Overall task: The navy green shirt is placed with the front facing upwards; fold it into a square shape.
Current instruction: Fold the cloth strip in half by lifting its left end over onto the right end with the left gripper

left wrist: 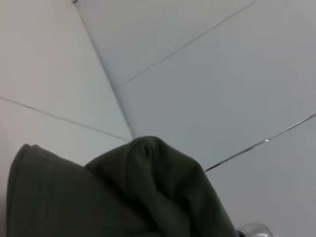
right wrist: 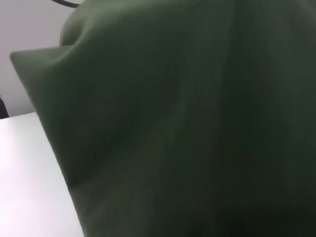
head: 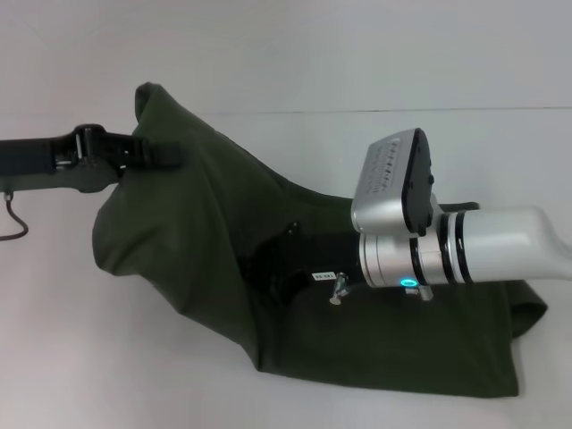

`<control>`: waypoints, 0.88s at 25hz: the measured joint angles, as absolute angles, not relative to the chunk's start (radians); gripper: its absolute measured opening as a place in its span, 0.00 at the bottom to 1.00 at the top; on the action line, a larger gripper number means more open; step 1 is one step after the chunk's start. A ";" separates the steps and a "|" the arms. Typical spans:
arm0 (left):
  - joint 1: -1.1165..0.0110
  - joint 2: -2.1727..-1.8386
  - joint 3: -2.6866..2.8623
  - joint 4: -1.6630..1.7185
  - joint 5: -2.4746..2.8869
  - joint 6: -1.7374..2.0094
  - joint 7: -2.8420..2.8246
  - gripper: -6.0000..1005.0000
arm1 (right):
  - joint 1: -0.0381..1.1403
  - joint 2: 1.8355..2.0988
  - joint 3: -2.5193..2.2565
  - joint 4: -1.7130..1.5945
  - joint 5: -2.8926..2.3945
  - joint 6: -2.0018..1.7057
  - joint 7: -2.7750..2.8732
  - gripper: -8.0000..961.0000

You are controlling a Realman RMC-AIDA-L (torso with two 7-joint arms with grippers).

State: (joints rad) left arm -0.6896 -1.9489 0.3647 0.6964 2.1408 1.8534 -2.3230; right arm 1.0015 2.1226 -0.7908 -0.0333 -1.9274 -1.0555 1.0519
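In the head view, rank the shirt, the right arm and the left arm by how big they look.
1. The navy green shirt, largest by far.
2. The right arm, though it sits nearer the camera, which inflates it.
3. The left arm, smallest; only partly in frame.

Left tool [head: 165, 154] clamped, arm raised; right tool [head: 268, 264] buried, arm low.

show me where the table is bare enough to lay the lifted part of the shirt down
Bare table lies in front of the navy green shirt, below the raised fold, and along the far side behind it. The right half is crowded: cloth lies spread there under the right arm. The left hand holds the fold up at the far left; the right hand is hidden in cloth.
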 joint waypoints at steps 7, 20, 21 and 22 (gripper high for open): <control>-0.696 -1.932 0.313 0.699 2.125 1.913 -2.331 0.10 | 1.052 2.123 -0.777 -0.017 -1.908 -1.054 1.044 0.03; -0.706 -1.894 0.222 0.720 2.117 2.014 -2.368 0.10 | 1.116 2.123 -0.709 0.012 -1.896 -1.056 1.011 0.06; -0.706 -1.894 0.221 0.722 2.117 2.015 -2.369 0.10 | 1.119 2.123 -0.706 0.014 -1.896 -1.056 1.011 0.06; -0.706 -1.894 0.222 0.723 2.117 2.015 -2.369 0.10 | 1.120 2.123 -0.704 0.015 -1.896 -1.056 1.010 0.06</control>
